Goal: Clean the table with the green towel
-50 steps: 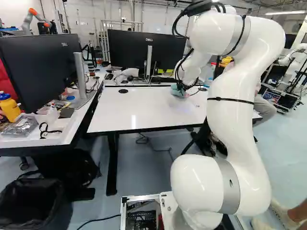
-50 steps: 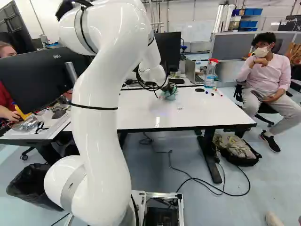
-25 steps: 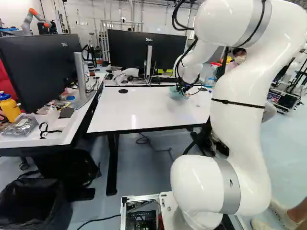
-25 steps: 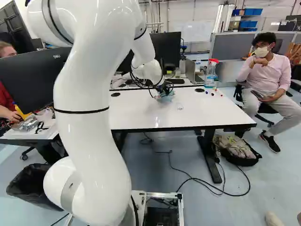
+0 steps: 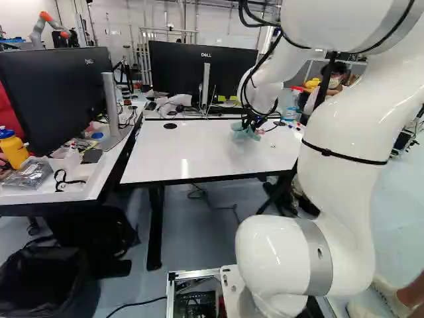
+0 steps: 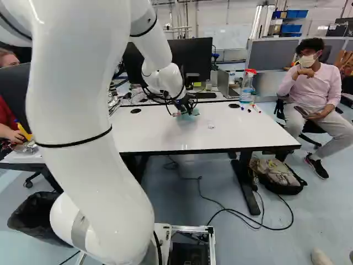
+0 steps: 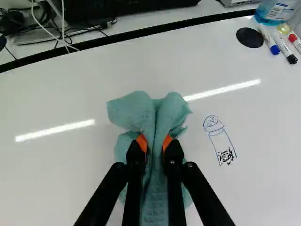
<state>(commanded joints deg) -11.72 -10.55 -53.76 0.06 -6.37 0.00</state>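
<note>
At the far part of the white table (image 5: 199, 156), my gripper (image 5: 252, 126) holds the green towel (image 5: 244, 134) low at the tabletop. In the wrist view the gripper (image 7: 154, 143) is shut on the bunched green towel (image 7: 136, 110), whose folds spread ahead of and beneath the fingers. Whether the cloth touches the surface is hard to tell. A blue and black marker drawing (image 7: 219, 139) is on the tabletop beside the towel, not covered by it.
Behind the table's far edge stand monitors (image 5: 199, 73). A spray bottle (image 6: 247, 85) and several markers (image 7: 282, 46) are at the far right corner. A side desk (image 5: 73, 189) with a yellow bottle (image 5: 13, 149) adjoins on the left. Another robot (image 5: 48, 25) stands far back.
The arm has swung and leaned lower. In the right base view the gripper, with the towel in it, has shifted left, away from the drawing. The base has not moved.
</note>
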